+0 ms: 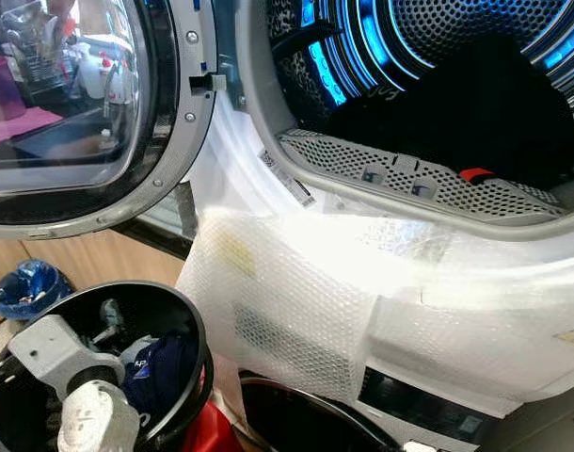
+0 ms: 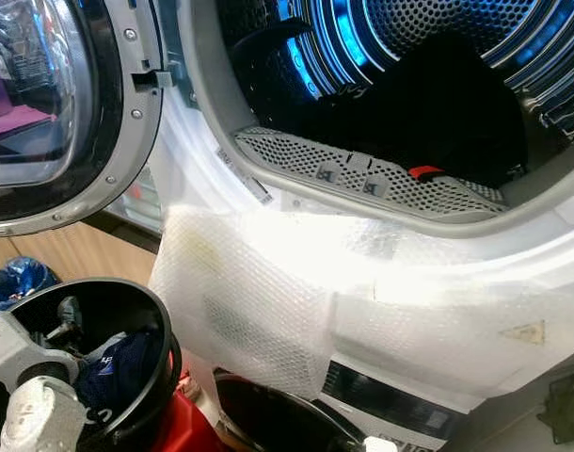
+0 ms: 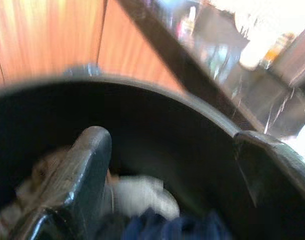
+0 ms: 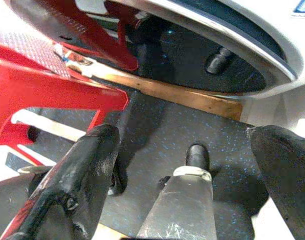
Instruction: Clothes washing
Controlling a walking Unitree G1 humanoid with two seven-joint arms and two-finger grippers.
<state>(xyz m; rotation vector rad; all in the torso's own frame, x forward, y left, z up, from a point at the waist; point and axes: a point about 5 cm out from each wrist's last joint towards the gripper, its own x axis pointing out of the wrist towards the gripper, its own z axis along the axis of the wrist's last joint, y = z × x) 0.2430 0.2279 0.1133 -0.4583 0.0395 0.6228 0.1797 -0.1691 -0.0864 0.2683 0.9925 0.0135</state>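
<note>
- The left gripper (image 3: 167,180) is reaching into the black basket (image 1: 188,325), jaws released, with navy clothes (image 1: 160,372) lying just beyond its fingertips.
- The right gripper (image 4: 182,170) is hanging over the dark floor (image 4: 162,125), jaws spread and gripping nothing.
- Dark laundry (image 1: 466,113) is sitting inside the dryer drum (image 1: 438,38).

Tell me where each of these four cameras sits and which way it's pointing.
Left eye view: on the head, looking down at the open dryer drum, its door swung left; the left arm reaches into the black bucket.
Right eye view: same scene, shifted slightly.
Left wrist view: along the open left gripper into that bucket, above the navy garment, which the head views share.
Right wrist view: along the open right gripper toward the dark floor and red frame.
</note>
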